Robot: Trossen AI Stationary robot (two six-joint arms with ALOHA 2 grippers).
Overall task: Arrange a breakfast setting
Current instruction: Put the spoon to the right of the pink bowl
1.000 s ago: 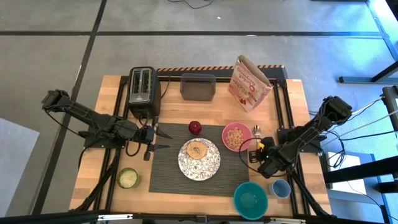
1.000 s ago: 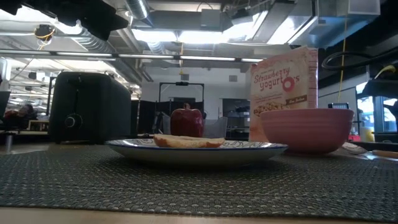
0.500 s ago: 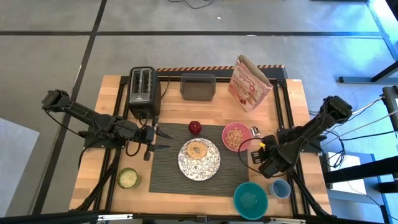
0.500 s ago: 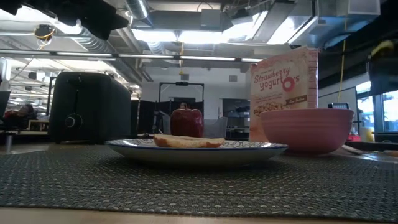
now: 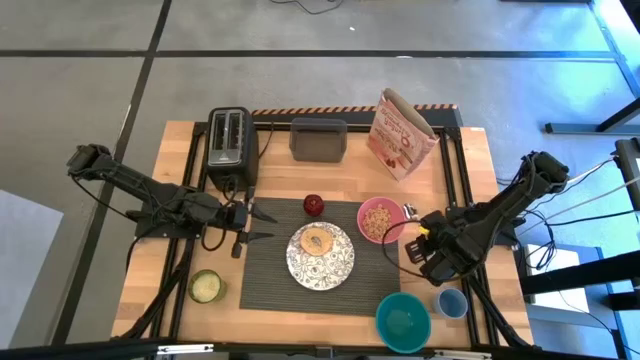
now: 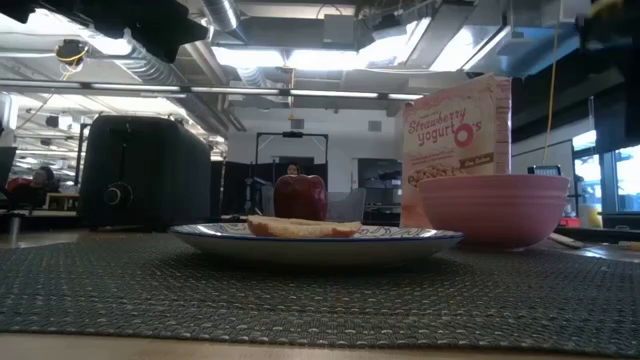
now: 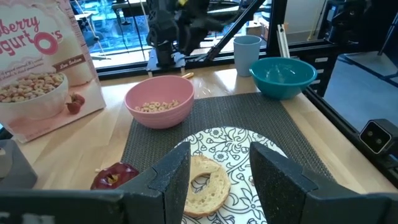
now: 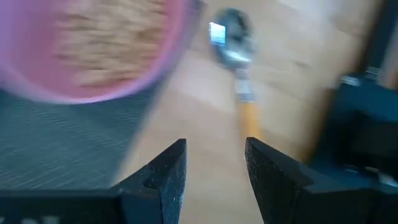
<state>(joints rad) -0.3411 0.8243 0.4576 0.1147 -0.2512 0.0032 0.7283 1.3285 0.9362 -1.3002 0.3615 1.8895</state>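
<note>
A dark grey ribbed mat [image 5: 265,272] lies mid-table. On it stands a patterned white plate [image 5: 296,264] with a toasted bagel [image 5: 318,240] on top. A red apple [image 5: 314,205] and a pink bowl [image 5: 363,226] of cereal also stand on the mat. A small spoon [image 5: 409,212] with a yellow handle [image 8: 249,118] lies on the bare wood, right of the pink bowl. My right gripper [image 5: 413,243] is open and empty, just near of the spoon [image 8: 231,34]. My left gripper [image 5: 262,226] is open and empty at the mat's left edge, pointing at the plate [image 7: 273,142].
A teal bowl [image 5: 402,321] and a blue cup [image 5: 450,302] stand at the near right. A green cup [image 5: 205,286] stands at the near left. A toaster [image 5: 230,145], a dark container [image 5: 318,138] and a cereal box [image 5: 400,133] line the far side.
My right gripper has risen. The spoon stays on the wood beside the pink bowl.
</note>
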